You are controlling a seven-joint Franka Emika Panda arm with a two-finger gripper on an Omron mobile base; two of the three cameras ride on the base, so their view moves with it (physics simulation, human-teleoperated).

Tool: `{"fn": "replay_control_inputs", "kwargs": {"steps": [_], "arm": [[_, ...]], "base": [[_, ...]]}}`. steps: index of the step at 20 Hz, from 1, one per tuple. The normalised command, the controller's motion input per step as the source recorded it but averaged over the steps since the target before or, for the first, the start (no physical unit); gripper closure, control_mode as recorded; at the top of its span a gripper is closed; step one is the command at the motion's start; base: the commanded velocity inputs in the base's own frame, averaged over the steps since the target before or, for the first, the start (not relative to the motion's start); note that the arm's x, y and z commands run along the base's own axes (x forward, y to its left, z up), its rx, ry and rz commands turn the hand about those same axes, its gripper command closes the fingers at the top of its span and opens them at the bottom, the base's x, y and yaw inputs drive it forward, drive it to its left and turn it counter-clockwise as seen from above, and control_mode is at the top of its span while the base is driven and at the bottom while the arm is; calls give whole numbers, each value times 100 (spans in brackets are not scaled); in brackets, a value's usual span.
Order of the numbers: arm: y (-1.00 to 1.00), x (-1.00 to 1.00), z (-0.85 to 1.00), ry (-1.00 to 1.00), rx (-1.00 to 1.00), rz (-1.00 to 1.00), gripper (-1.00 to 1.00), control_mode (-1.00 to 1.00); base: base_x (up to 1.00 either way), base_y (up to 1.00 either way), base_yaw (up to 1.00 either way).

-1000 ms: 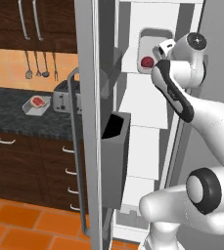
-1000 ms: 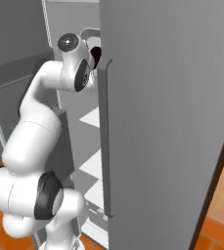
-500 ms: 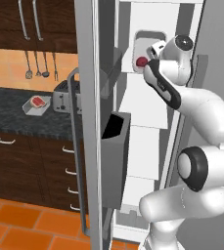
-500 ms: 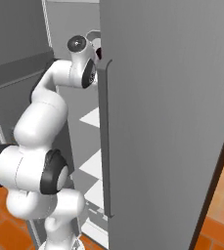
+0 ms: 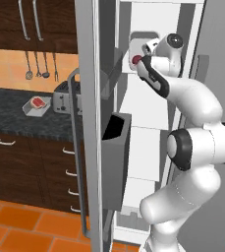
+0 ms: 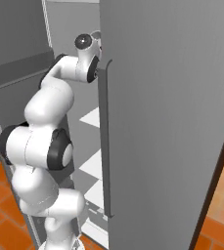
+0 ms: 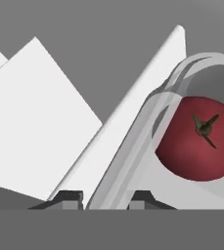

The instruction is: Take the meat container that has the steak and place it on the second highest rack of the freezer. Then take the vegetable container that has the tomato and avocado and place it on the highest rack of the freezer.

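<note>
Freezer [image 5: 148, 128] interior: end effector [image 7: 106, 197] pinches container rim [image 7: 133, 161] beside tomato [image 7: 199, 139].

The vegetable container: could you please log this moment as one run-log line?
phase: placing | gripper: shut on vegetable container rim | tomato: inside | location: upper freezer | meat container: on counter

Orange tile floor [image 5: 30, 229]. Dark wood cabinets [image 5: 20, 162] w/ pale handles below speckled dark tabletop [image 5: 15, 115]; upper cabinets [image 5: 30, 24] above. Utensils [image 5: 40, 64] hanging on orange wall, silver toaster [image 5: 62, 101] on tabletop.
</note>
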Motion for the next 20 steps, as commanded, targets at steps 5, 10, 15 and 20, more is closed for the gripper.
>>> {"fn": "replay_control_inputs", "kwargs": {"steps": [5,10,15,20], "arm": [[-3,56,-21,0,0,0,-100,-100],[-5,27,-7,-3,0,0,-100,-100],[0,6,0,-24,0,0,-100,-100],[-9,-52,23,-14,4,0,-100,-100]], "base": [[0,0,0],[0,0,0],[0,0,0],[0,0,0]]}}
